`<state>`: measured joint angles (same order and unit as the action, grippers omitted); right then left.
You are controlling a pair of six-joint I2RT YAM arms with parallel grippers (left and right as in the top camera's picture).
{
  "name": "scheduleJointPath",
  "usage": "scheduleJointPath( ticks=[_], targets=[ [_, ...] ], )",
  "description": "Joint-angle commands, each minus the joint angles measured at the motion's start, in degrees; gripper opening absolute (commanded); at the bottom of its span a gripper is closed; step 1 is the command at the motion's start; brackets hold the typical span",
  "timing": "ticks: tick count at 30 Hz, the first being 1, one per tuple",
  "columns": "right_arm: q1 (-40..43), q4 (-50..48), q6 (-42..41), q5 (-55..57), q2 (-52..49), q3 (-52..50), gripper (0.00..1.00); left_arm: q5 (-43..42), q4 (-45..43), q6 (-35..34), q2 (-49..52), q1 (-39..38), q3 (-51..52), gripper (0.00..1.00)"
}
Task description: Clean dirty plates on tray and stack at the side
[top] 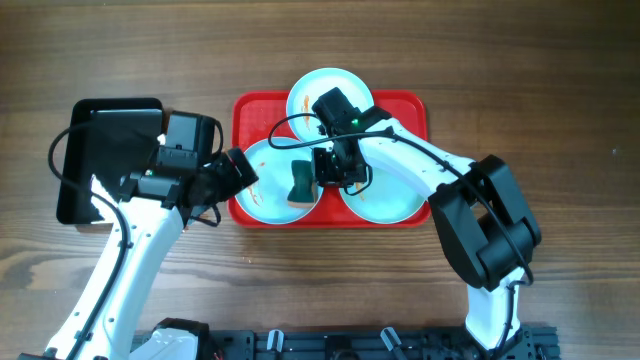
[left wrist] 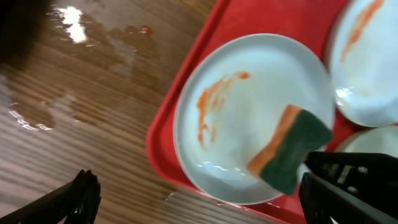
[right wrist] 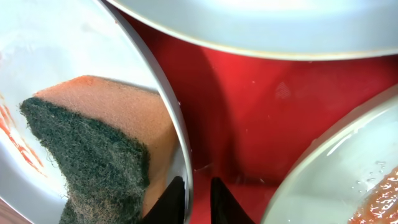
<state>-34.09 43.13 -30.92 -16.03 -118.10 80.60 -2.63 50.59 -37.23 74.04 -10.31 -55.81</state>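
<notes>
The red plastic tray, flat with rounded corners and a raised rim, lies on the middle of the wood-grain table. Three round, shallow, glossy pale plates rest on it. The far plate overhangs the tray's far edge, the left plate fills the near-left corner, and the right plate fills the near-right corner. The left plate bears a curved orange-brown smear. The right plate is wet, with orange streaks.

A sponge, orange foam backed with coarse dark green scouring fibre, lies on the left plate against its right rim. The right gripper is over that rim, its fingers close together with the thin rim running between them; whether they pinch it I cannot tell. The left gripper hovers at the tray's left edge, spread wide and empty.

A smaller black tray sits left of the red one. Wet patches shine on the wood.
</notes>
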Motion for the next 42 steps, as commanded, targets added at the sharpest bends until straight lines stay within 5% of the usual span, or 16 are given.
scheduleJointPath(
  ticks=[1,5,14,23,42],
  targets=[
    [-0.2,-0.3,-0.8,-0.1,-1.7,-0.6,0.15,-5.8,-1.9,-0.5,1.2,-0.1,0.4,1.0],
    [-0.2,-0.3,-0.8,-0.3,-1.7,-0.6,0.15,-5.9,-5.1,-0.3,4.9,-3.1,0.4,0.95],
    [-0.2,-0.2,-0.7,-0.9,-1.7,-0.6,0.15,-7.5,-13.0,5.1,16.9,-7.6,0.4,0.64],
    [-0.2,-0.2,-0.6,-2.0,-1.7,-0.6,0.16,-24.4,-18.3,8.5,23.6,-5.2,0.4,0.7],
    [-0.2,-0.3,-0.8,-3.0,-1.7,-0.6,0.16,-17.3,-19.9,9.8,24.0,-9.6,0.4,0.76]
  ],
)
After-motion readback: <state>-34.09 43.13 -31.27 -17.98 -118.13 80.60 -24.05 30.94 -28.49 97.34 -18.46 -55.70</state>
